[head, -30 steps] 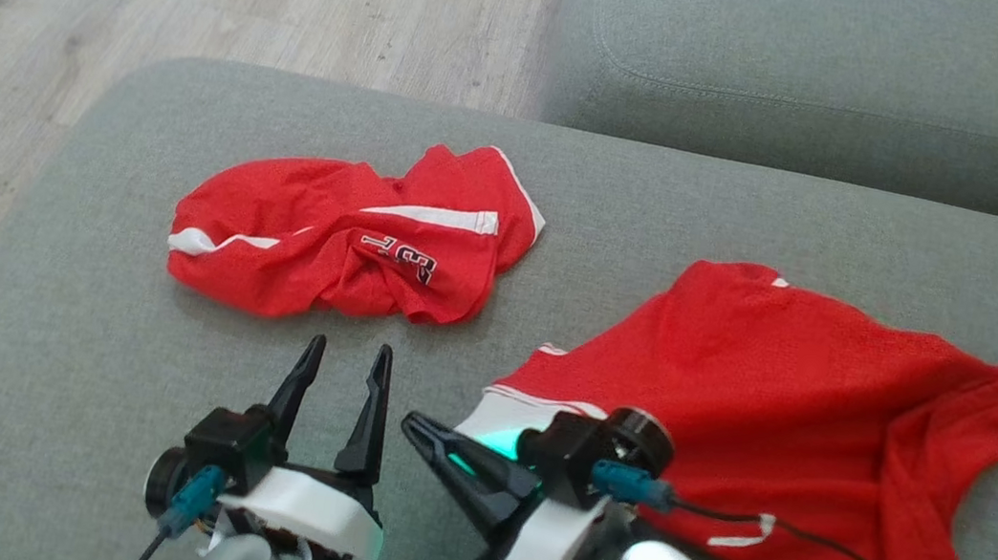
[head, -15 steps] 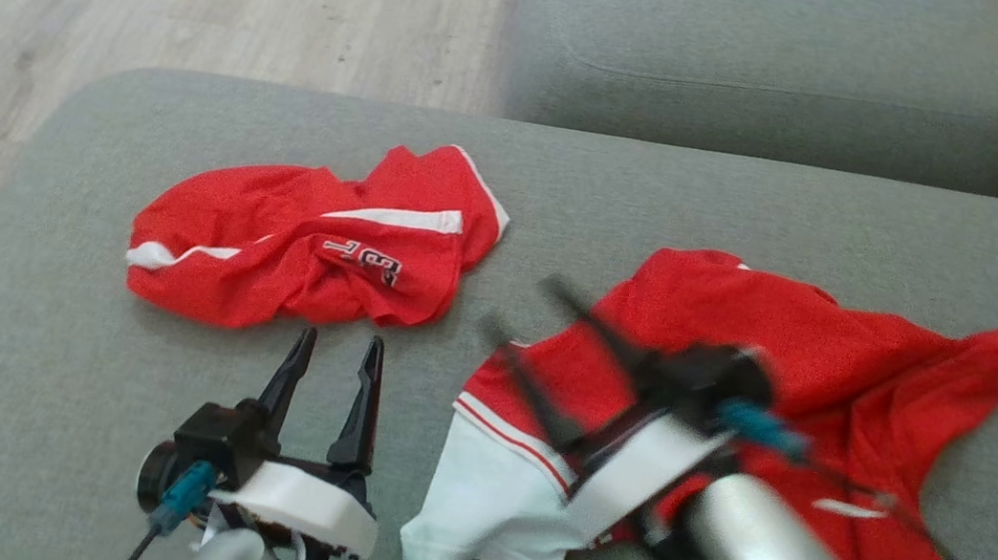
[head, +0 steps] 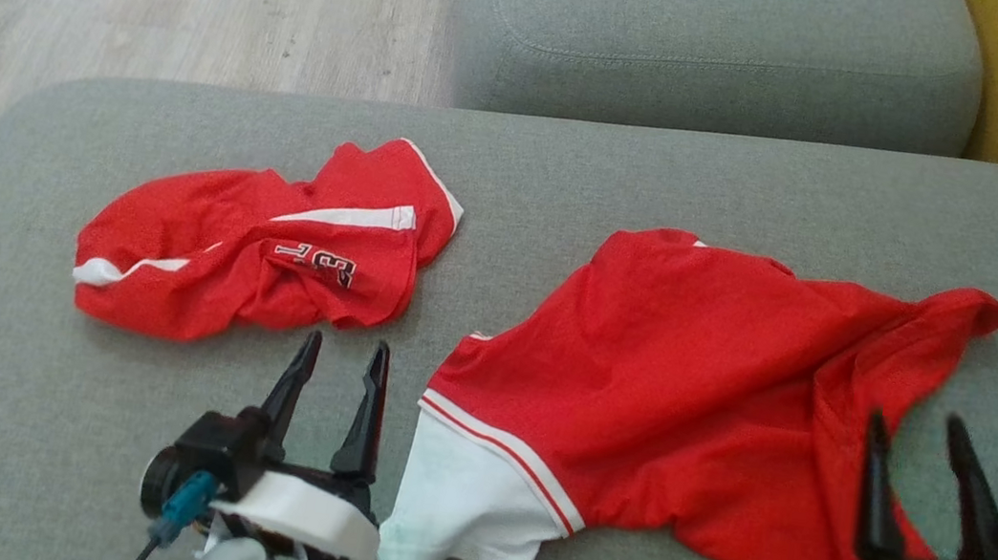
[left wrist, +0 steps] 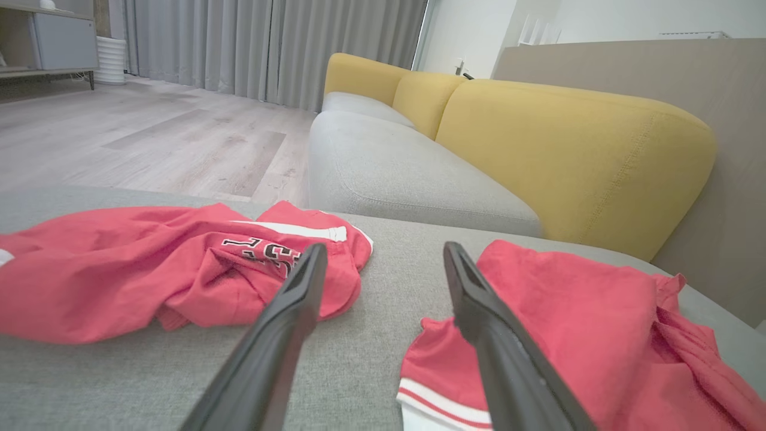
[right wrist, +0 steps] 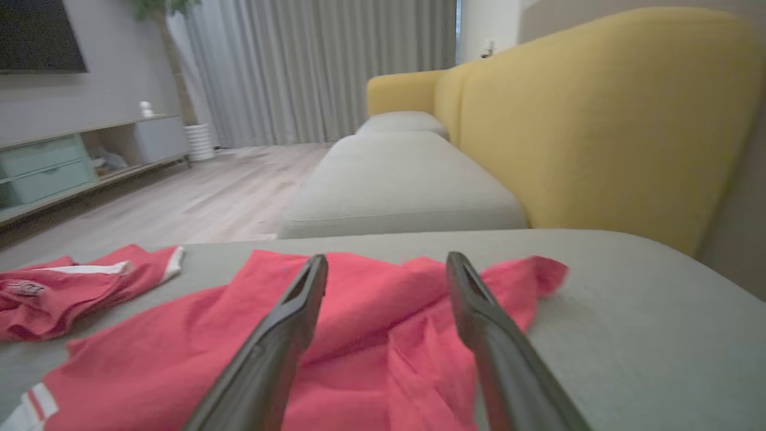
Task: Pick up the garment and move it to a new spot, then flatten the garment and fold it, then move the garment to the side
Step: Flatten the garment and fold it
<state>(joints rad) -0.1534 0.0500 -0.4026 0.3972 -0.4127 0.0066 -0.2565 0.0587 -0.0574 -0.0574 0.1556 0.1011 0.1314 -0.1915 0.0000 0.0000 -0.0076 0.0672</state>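
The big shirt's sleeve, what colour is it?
The sleeve is white with a red stripe; best in head view.

Lets go of the white sleeve (head: 459,506) of the garment (head: 690,363) with the right gripper (head: 914,421), swings it from lower centre to the lower right corner, jaws apart, leaves the sleeve uncovered, pans the view rightward.

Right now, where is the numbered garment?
Head view: the numbered garment lies left on the cushion, just beyond the left gripper, apart from the shirt.
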